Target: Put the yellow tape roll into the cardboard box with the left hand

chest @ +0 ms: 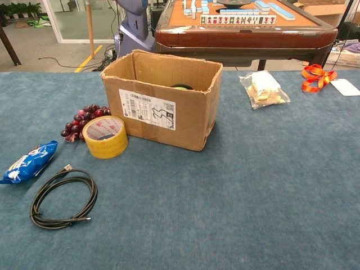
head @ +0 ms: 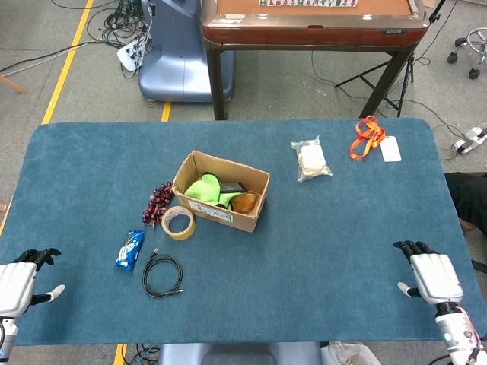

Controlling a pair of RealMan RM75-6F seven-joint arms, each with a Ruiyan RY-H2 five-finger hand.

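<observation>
A: Entry logged. Where is the yellow tape roll (head: 179,222) placed?

B: It is seen lying flat on the blue surface (head: 327,228), left of centre in the head view, touching the lower left corner of the cardboard box (head: 221,191). A bunch of dark grapes (head: 158,201) is noted just beside it, towards the upper left.

A: And the box contents?

B: The box is open at the top; something bright green and a brown item are seen inside. Nothing more can be told.

A: Robot hand states?

B: The left robot hand (head: 19,285) is recorded at the lower left edge of the frame, fingers spread, nothing held, well apart from the tape. The right robot hand (head: 430,274) is recorded at the lower right, likewise spread and empty. Neither is shown in the chest view.

A: Other items?

B: A blue snack packet (head: 129,250) and a coiled black cable (head: 162,274) are noted below the tape. A clear bag (head: 311,160) and an orange lanyard (head: 367,137) are noted at upper right
</observation>
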